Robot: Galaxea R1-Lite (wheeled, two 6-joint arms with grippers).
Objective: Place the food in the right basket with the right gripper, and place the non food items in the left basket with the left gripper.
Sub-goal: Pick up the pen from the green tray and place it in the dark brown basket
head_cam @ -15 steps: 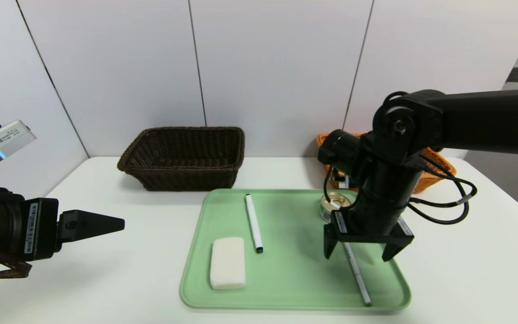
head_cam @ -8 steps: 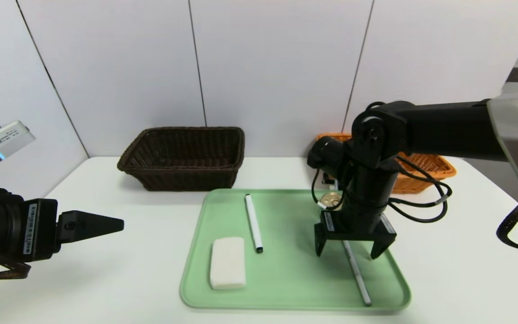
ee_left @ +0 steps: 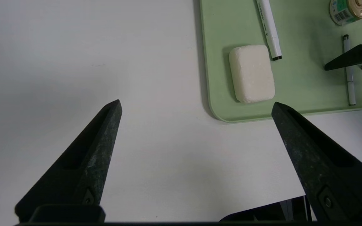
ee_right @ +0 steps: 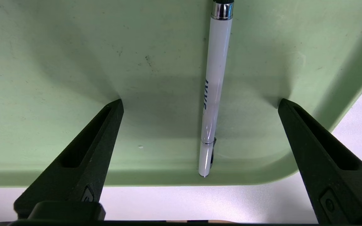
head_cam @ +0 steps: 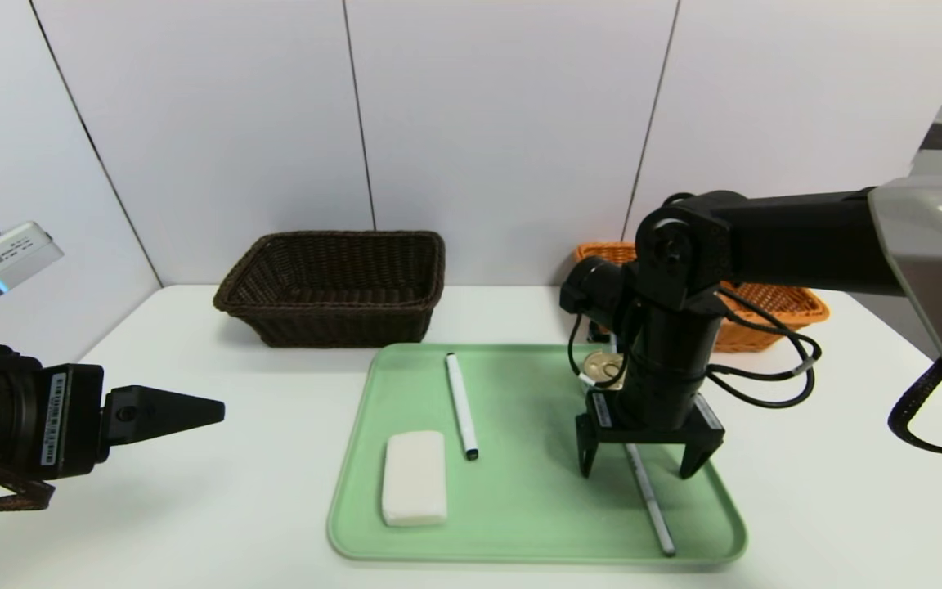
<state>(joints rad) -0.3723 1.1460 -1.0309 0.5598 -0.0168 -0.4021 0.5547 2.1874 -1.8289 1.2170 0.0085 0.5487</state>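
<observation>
With its jaws spread wide and nothing between the pads, the right end effector hangs right of centre in the head view, straight over the pen, and that's the pairing to watch! The pen lies flat on the tray, lower right of the frame, its long axis slanting from up by the tin down towards the tray's near right corner. Look at the right wrist view: the shaft runs between the two fingertips, one on each side, touching neither, so the jaws would close across it, not along it. A straight drop looks to be what's called for, with the tray floor the thing to mind. Over at the left edge, the left end effector waits above the worktop, released too, well apart from the pen. By the task it should have this one, bound for the dark basket at upper left, yet the right is plainly nearer; a grab here might well mean a handover or a crossing.
</observation>
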